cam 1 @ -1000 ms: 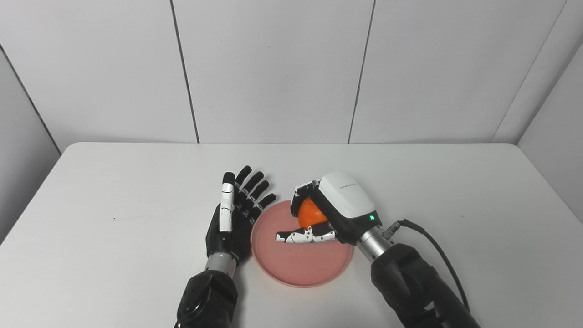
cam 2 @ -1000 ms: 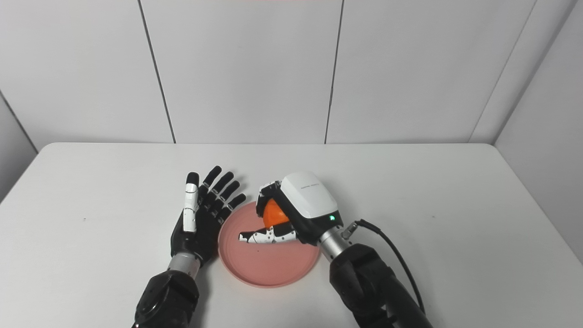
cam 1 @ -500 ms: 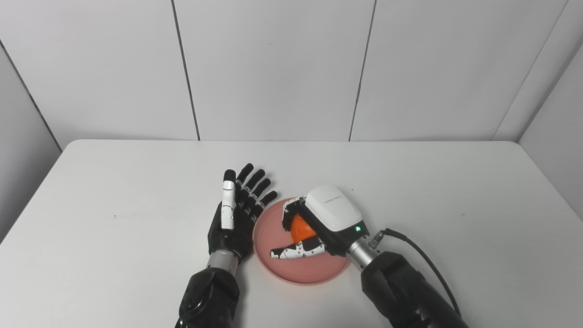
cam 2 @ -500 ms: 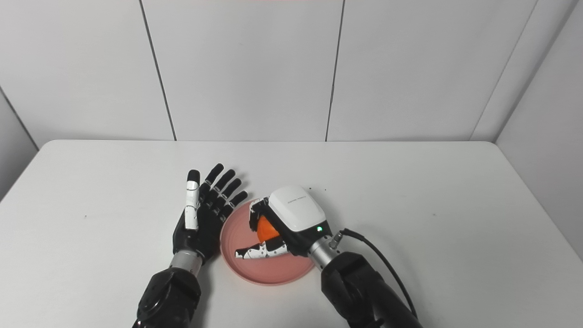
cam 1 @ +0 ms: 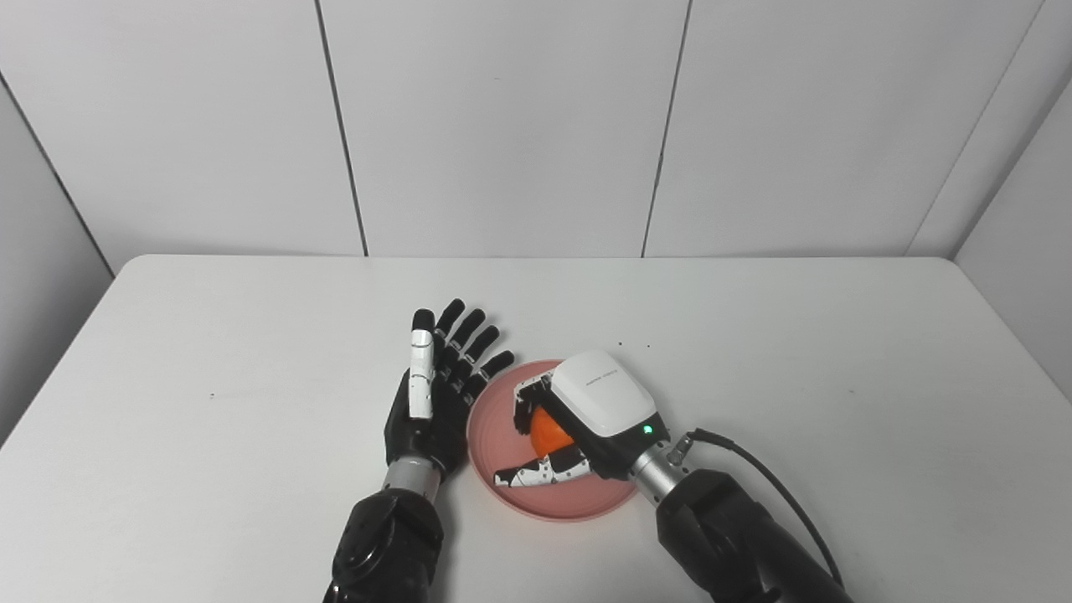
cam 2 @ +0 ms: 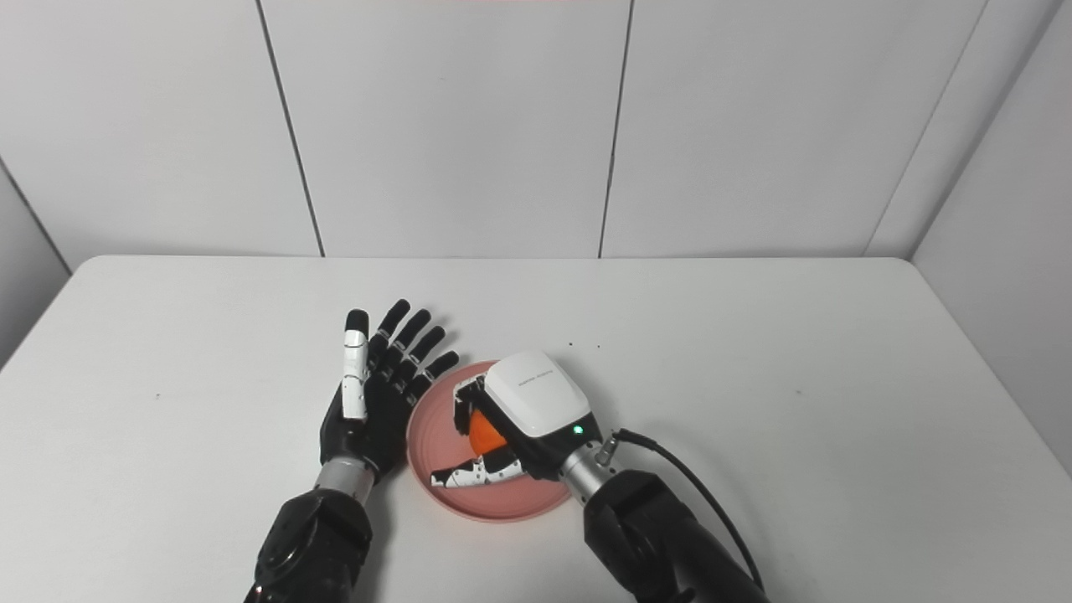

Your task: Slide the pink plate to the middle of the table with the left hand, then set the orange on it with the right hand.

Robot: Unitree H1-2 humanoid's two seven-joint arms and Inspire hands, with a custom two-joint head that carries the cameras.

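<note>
Over the pink plate (cam 1: 502, 419), we lower the orange (cam 1: 548, 432) gripped in our right hand (cam 1: 578, 423) gently before releasing, while our left hand (cam 1: 435, 394) rests open beside the rim.

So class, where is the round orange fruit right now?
The round orange fruit sits in the right hand's grip over the pink plate, near the table's middle.

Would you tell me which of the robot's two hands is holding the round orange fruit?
The right hand, curled around the orange over the pink plate; the left hand lies open beside the plate.
</note>
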